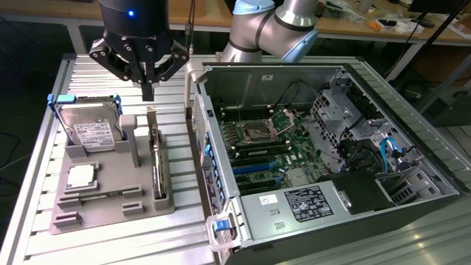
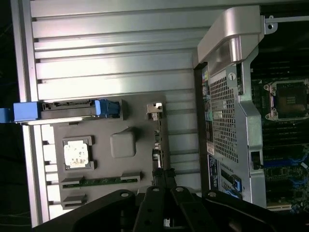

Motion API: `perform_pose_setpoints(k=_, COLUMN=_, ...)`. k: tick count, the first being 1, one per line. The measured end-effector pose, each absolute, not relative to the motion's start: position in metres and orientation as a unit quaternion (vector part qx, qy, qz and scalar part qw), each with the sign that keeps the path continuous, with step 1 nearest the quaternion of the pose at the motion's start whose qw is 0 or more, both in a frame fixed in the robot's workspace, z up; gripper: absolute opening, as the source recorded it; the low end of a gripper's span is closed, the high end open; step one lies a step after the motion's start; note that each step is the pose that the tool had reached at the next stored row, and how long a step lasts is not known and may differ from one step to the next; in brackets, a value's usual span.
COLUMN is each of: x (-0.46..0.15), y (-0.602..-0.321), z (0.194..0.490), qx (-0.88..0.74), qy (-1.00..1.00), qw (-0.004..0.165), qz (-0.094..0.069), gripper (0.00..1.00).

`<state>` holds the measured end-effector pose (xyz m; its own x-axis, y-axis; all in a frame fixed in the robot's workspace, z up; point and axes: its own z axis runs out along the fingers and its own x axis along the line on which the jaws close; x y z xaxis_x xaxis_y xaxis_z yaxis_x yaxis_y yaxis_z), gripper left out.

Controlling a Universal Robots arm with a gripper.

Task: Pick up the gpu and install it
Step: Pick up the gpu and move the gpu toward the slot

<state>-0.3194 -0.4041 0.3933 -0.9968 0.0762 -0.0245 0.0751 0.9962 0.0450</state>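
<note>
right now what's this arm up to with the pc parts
The robot arm's gripper, fingers shut and holding nothing, hangs above one end of the gpu. The card stands on edge in a slot of the grey parts holder and has not been picked up. A hard drive and a small silver chip sit in the same holder. The open computer case lies beside it, on the exterior view's right.

ribbed brushed-aluminium table (image 1: pixel 103 243) under the claw (image 1: pixel 148 93), matt grey plastic tray (image 1: pixel 110 212) below it, gpu (image 1: pixel 156 165) looks like dull dark board
</note>
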Motion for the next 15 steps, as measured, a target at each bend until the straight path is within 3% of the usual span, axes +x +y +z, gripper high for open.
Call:
perform_pose_setpoints(k=11, x=-0.3197, y=-0.4041, z=0.3933, qx=0.038, qy=0.999, qw=0.013, qz=0.022, gripper=0.11)
perform_pose_setpoints(k=12, x=-0.3197, y=-0.4041, z=0.3933, qx=0.038, qy=0.999, qw=0.013, qz=0.022, gripper=0.17)
perform_pose_setpoints(k=14, x=-0.3197, y=-0.4041, z=0.3933, qx=0.038, qy=0.999, qw=0.013, qz=0.022, gripper=0.17)
perform_pose_setpoints(k=15, x=-0.3197, y=-0.4041, z=0.3933, qx=0.038, qy=0.999, qw=0.013, qz=0.022, gripper=0.24)
